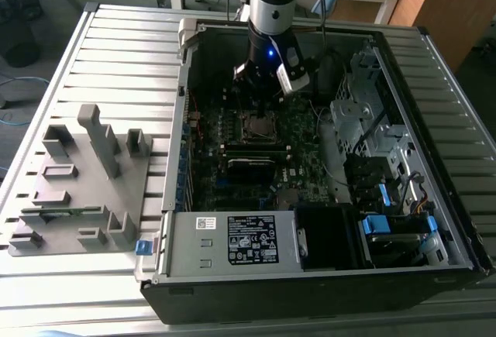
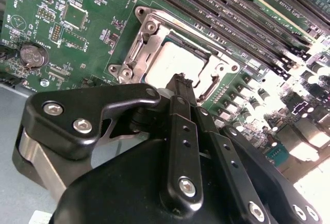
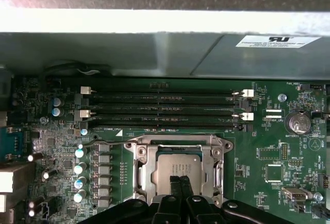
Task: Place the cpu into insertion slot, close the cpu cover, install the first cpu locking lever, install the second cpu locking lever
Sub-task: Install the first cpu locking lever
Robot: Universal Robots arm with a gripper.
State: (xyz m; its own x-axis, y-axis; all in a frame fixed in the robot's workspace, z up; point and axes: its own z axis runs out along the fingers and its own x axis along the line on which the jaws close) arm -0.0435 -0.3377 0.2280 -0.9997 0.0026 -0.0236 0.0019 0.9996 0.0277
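The black two-fingered gripper (image 2: 181, 80) hangs over the small square silver-grey metal cpu (image 3: 172, 167), its fingertips clenched together with nothing between them. That chip sits in the square black-rimmed insertion slot (image 1: 258, 125) of the dark green circuit board (image 3: 268, 162), and the thin silvery metal-framed cpu cover (image 3: 146, 175) lies flat around it

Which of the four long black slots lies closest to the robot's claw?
The slot running alongside the cpu cover, where the gripper hovers; the other three lie farther toward the case wall.
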